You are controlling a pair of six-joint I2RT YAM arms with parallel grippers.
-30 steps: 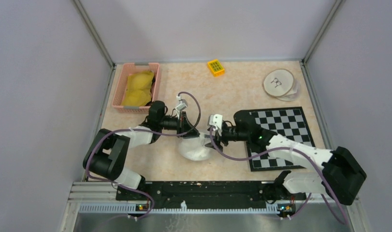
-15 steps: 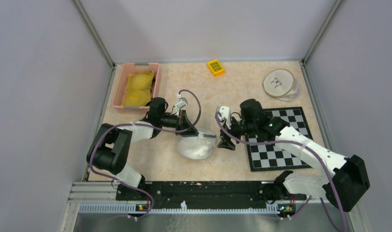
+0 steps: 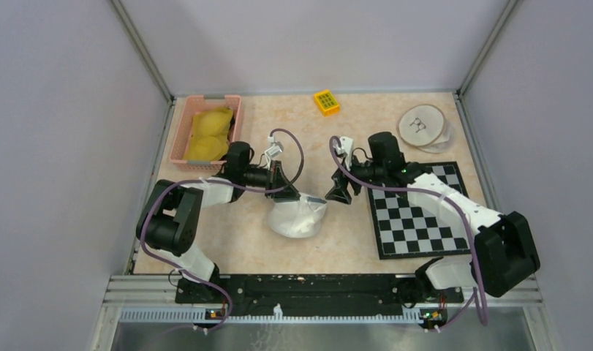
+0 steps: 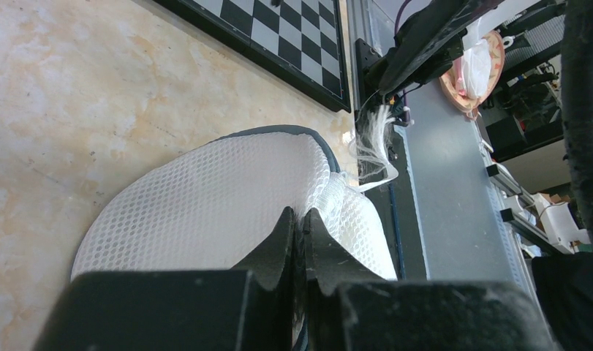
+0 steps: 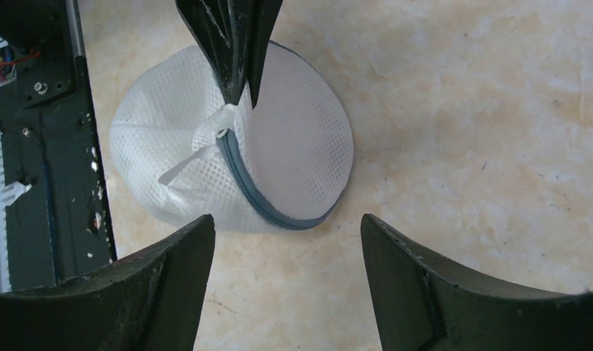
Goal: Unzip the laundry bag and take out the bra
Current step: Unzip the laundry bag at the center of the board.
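Laundry bag [image 3: 299,218]: one, white mesh, domed, lying on the beige table [image 3: 227,241]. One grey zip [image 5: 249,190] curving along its rim, with one white pull cord [image 5: 183,164] beside it. Contents hidden behind the mesh. Pinched at the top edge by left gripper [image 3: 287,191], jaws closed tight on a fold of mesh. Just right of the bag, right gripper [image 3: 338,194], spread wide, clasping nothing, clear of the fabric. Further right of the bag, one black-and-white chessboard [image 3: 417,212]. Behind the bag to the left, one pink basket [image 3: 178,139] with one yellow padded garment [image 3: 209,133] inside. Behind the bag, one small yellow block [image 3: 326,102] with a grid top. Behind and well to the right, two pale round discs [image 3: 422,126], overlapping.
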